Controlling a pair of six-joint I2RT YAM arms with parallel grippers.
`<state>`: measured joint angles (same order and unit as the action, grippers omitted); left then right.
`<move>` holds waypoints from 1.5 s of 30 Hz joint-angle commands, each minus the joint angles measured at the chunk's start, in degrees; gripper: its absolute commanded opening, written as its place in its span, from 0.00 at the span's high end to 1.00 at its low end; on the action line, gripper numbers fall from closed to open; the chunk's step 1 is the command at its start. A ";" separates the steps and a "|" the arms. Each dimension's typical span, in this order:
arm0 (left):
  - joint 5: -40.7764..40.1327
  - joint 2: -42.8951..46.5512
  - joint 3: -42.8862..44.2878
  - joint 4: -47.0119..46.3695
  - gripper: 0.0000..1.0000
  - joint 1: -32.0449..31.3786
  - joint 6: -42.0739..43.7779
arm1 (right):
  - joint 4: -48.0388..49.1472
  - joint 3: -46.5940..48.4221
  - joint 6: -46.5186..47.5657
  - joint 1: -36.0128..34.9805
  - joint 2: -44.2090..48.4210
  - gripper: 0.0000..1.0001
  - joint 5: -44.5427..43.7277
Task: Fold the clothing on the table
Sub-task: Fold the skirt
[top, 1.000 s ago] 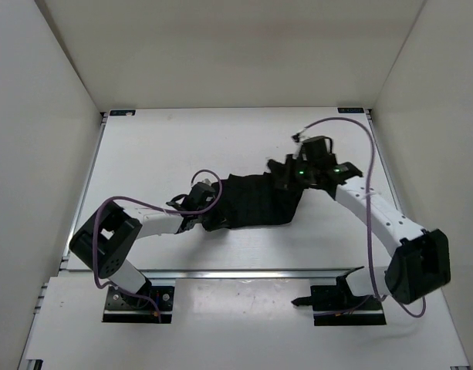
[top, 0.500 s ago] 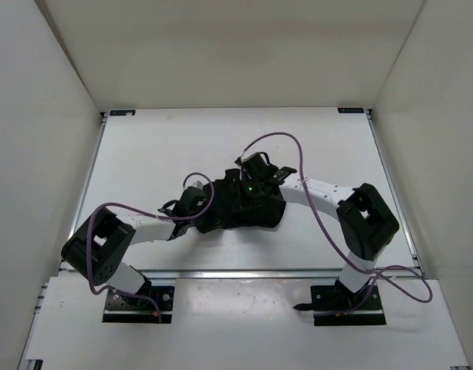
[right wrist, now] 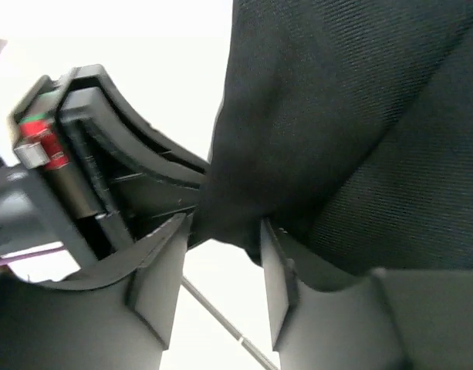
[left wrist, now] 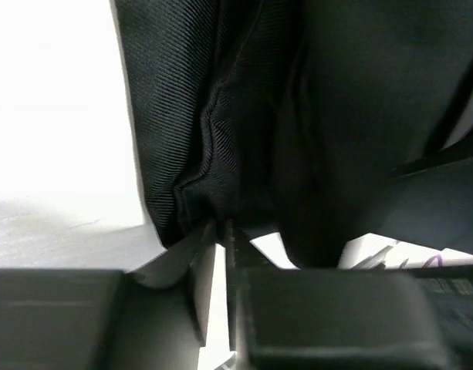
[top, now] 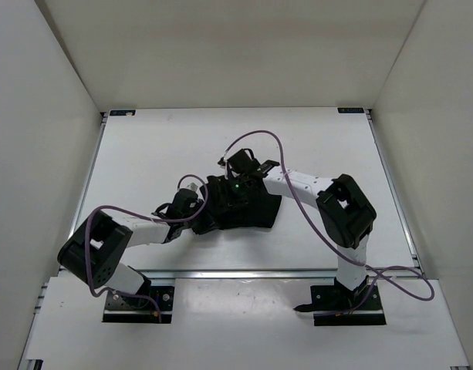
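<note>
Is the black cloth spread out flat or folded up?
Folded up. The clothing sits as a small bunched block on the table, with layers overlapping.

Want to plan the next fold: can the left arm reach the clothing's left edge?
Likely yes: the left arm has its jaws right at the clothing, fabric bunched at their tips, nothing between.

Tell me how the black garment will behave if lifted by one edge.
Likely floppy: the clothing lies bunched and creased, so it should sag. Probably light: its weave looks thin. Pushed, it would likely wrinkle, not slide whole.
</note>
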<state>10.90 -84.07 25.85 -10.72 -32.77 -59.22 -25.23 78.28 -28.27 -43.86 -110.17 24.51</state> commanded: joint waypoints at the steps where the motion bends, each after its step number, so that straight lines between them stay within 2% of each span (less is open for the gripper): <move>1: 1.75 1.27 -2.20 4.39 0.76 1.66 -0.19 | -2.27 3.37 1.73 -1.14 3.46 0.59 0.10; 3: 3.95 3.03 -3.43 3.78 0.74 3.15 -1.51 | -0.88 2.50 2.34 -0.79 6.36 0.57 -0.16; 7: 5.10 8.90 -4.84 5.00 0.61 4.73 -3.62 | 5.54 -3.82 0.07 2.54 15.40 0.56 3.16; 10: 5.54 13.30 -5.63 8.25 0.60 6.40 -3.44 | 8.97 -8.75 -2.31 5.53 20.59 0.56 3.44; 12: 6.24 16.92 -7.38 8.61 0.53 7.90 -4.23 | 10.98 -11.65 -3.10 6.85 22.70 0.56 4.31; 15: 7.73 24.19 -10.63 7.91 0.53 10.18 -6.26 | 13.88 -14.72 -4.94 8.70 24.04 0.60 6.77; 17: 8.61 27.45 -11.08 9.57 0.53 12.02 -7.05 | 15.74 -16.57 -5.74 9.05 23.86 0.61 8.00; 22: 8.96 35.20 -7.75 19.40 0.53 16.60 -0.48 | 24.41 -18.68 -6.80 7.74 18.51 0.60 9.85; 26: 11.69 37.57 -3.88 26.79 0.51 20.20 5.86 | 31.02 -21.76 -11.26 4.32 13.42 0.62 8.37; 28: 11.78 39.33 -3.00 30.48 0.51 20.73 7.27 | 31.12 -20.37 -11.45 1.77 10.79 0.62 6.43; 31: 10.55 41.88 -2.56 32.08 0.50 20.82 8.07 | 29.19 -20.26 -14.68 -0.62 6.47 0.63 2.48; 35: 14.84 40.48 -0.98 30.41 0.46 21.08 10.00 | 31.22 -22.64 -17.26 -1.85 5.67 0.65 -0.25; 36: 16.34 39.26 0.25 30.50 0.40 21.43 10.79 | 30.60 -22.21 -16.12 -2.11 7.32 0.65 -0.86; 37: 16.35 38.20 1.21 30.67 0.13 21.96 11.84 | 28.77 -21.51 -14.72 -2.02 8.56 0.64 -1.22; 38: 17.74 37.67 2.27 31.02 0.01 22.31 14.11 | 27.27 -20.89 -13.84 -1.94 11.18 0.64 -2.44; 40: 17.75 34.34 7.08 34.16 0.01 22.75 20.43 | 25.42 -20.19 -13.30 -1.06 18.11 0.64 -4.82; 42: 19.06 31.44 10.88 38.39 0.01 22.32 23.78 | 25.41 -21.76 -14.09 -0.01 23.39 0.64 -6.05; 45: 16.71 27.12 14.93 43.92 0.01 22.75 26.61 | 20.77 -24.22 -13.83 1.84 30.70 0.63 -8.86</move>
<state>27.07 -55.02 37.17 26.09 -10.46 -39.13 -2.44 55.51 -42.83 -43.59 -86.91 20.47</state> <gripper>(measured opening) 0.987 0.370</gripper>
